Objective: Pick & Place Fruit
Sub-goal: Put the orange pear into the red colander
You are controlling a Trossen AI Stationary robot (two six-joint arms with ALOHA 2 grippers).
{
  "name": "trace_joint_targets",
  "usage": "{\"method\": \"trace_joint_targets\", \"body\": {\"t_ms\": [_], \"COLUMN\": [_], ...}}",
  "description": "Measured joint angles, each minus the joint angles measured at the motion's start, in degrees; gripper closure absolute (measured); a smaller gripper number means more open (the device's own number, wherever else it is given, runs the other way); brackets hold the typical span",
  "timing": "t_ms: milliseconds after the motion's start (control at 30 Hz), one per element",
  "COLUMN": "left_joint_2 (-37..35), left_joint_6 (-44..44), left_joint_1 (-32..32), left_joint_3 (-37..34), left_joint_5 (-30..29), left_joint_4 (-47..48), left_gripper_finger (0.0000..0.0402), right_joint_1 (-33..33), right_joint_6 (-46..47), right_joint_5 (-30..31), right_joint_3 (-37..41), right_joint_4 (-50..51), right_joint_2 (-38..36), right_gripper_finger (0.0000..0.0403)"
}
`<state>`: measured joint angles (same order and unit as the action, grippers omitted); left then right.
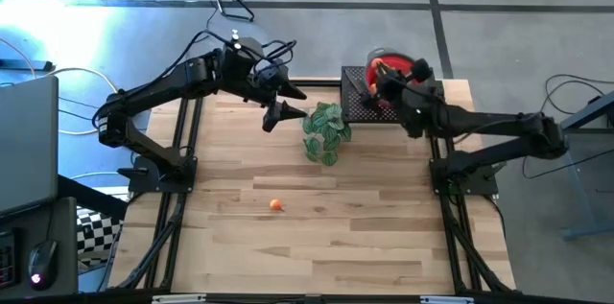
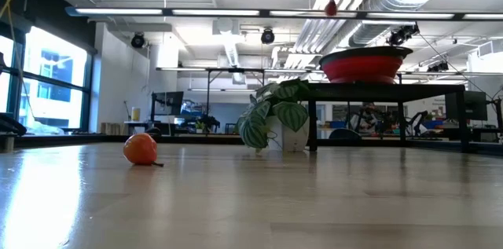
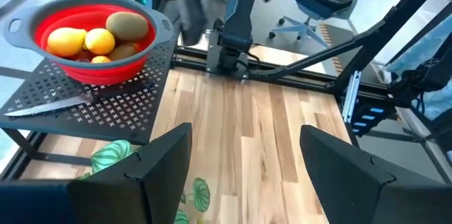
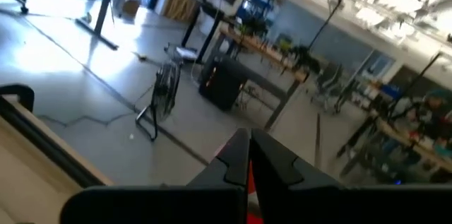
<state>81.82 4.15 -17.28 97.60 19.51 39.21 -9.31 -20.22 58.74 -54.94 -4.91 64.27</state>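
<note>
Right gripper sits over the red bowl on the black perforated stand at table's 1 o'clock, fingers pinched tight on a small red fruit. Left gripper hovers wide open and empty, near the plant sprig. Bowl holds yellow lemons and brown-green pieces. Orange fruit lies alone on the table, about 7 o'clock of centre.

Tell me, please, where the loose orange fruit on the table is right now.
In the high view the orange fruit lies alone on the wooden table, left of centre, nearer the front than the plant sprig.
</note>
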Motion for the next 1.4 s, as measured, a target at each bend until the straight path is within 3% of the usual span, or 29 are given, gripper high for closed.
{"method": "trace_joint_targets", "body": {"t_ms": [233,533,933,1067,1400], "left_joint_2": [0.0,0.0,0.0,0.0,0.0], "left_joint_6": [-0.9,-0.9,-0.9,-0.9,-1.6], "left_joint_1": [0.0,0.0,0.0,0.0,0.0], "left_joint_3": [0.0,0.0,0.0,0.0,0.0], "left_joint_5": [0.0,-2.5,-4.2,-4.2,-4.2], "left_joint_4": [0.5,0.4,0.4,0.4,1.9], "left_gripper_finger": [0.0142,0.0142,0.0142,0.0142,0.0142], "right_joint_1": [-9.4,-15.8,-19.3,-19.3,-17.8], "right_joint_6": [13.8,27.2,33.6,32.7,29.0], "right_joint_5": [-5.2,-8.4,-10.7,-10.8,-12.5], "right_joint_3": [0.0,0.0,0.0,0.0,0.0], "right_joint_4": [12.5,26.0,30.9,30.9,28.9], "right_joint_2": [0.0,0.0,0.0,0.0,-0.3], "right_gripper_finger": [0.0399,0.0399,0.0395,0.0368,0.0250]}}
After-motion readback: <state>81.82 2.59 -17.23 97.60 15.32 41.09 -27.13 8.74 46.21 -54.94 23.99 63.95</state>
